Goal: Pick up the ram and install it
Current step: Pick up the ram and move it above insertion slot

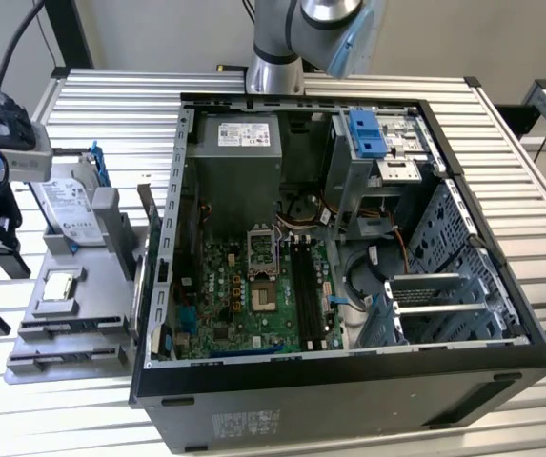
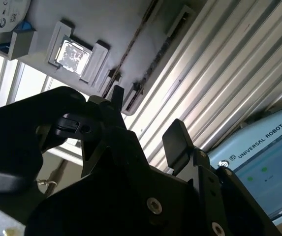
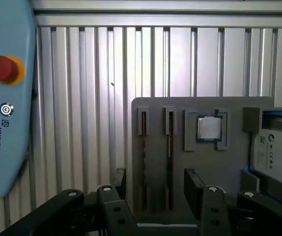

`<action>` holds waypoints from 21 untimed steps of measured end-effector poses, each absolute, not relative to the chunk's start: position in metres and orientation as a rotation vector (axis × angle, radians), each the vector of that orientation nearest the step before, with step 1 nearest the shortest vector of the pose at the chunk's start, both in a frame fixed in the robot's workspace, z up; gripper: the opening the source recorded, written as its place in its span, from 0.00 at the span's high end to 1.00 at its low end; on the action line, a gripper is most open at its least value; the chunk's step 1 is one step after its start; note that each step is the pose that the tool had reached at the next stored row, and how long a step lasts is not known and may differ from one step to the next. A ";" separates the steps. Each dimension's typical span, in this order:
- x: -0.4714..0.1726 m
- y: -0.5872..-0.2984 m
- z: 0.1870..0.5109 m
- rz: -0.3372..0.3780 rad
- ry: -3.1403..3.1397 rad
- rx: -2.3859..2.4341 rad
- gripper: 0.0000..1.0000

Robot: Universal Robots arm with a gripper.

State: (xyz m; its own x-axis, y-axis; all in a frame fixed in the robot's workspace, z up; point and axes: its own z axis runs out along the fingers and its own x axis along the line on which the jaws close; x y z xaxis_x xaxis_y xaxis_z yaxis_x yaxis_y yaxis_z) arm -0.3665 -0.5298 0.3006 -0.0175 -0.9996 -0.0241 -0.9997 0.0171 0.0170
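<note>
Lining up over the grey tray point(image 3: 229, 164). First wrist view: my tool point(image 3: 155, 177) is open and empty. The ram point(image 3: 170, 135) stands edge-on in a tray slot, between my finger lines, not touched.

Second wrist view: gap wide. I'd centre on the stick, pads square w/ its flat faces, then drop straight.

Exterior view: tray sits nr the bench point(image 1: 501, 105) edge on the exterior view's left, beside the PC case point(image 1: 349, 381).
</note>
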 end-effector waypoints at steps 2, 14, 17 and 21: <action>-0.366 -0.530 0.301 0.046 2.237 -2.199 0.00; -0.366 -0.530 0.281 0.030 2.236 -2.198 0.00; -0.366 -0.530 0.276 0.024 2.235 -2.198 0.00; -0.366 -0.530 0.270 0.012 2.233 -2.195 0.00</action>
State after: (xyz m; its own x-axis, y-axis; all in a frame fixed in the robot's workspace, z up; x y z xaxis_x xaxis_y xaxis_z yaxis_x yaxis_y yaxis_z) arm -0.3664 -0.5298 0.2703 -0.0170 -0.9998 -0.0128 -0.9999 0.0171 -0.0015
